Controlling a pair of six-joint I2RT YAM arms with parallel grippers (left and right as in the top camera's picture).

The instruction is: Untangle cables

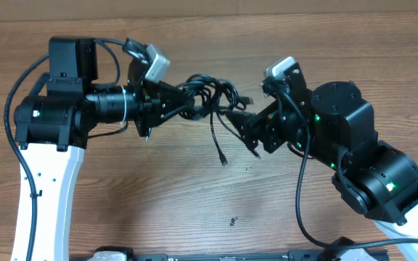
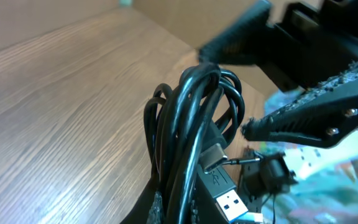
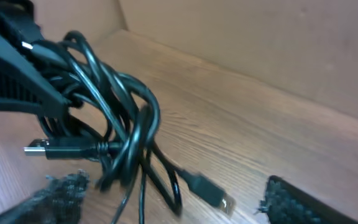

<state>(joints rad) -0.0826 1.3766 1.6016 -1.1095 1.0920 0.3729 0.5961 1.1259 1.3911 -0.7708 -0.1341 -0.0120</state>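
Note:
The cables (image 1: 209, 94) are a knot of thin black cords hanging high above the wooden table between the two arms. My left gripper (image 1: 182, 103) is shut on the bundle's left side. In the left wrist view the cords (image 2: 191, 124) rise from between its jaws, with a blue-tongued USB plug (image 2: 229, 198) beside them. One loose strand (image 1: 218, 145) hangs down to a small plug end well above the table. My right gripper (image 1: 242, 130) stands open just right of the knot. In the right wrist view the cords (image 3: 126, 124) and a silvery plug (image 3: 211, 190) lie between its spread fingers (image 3: 303, 202), untouched.
The brown wooden table (image 1: 158, 188) stretches around both arms. A cardboard wall (image 3: 260, 43) stands at the far edge. Thick black arm wires (image 1: 13, 101) loop beside the left arm, and another (image 1: 301, 196) hangs from the right arm.

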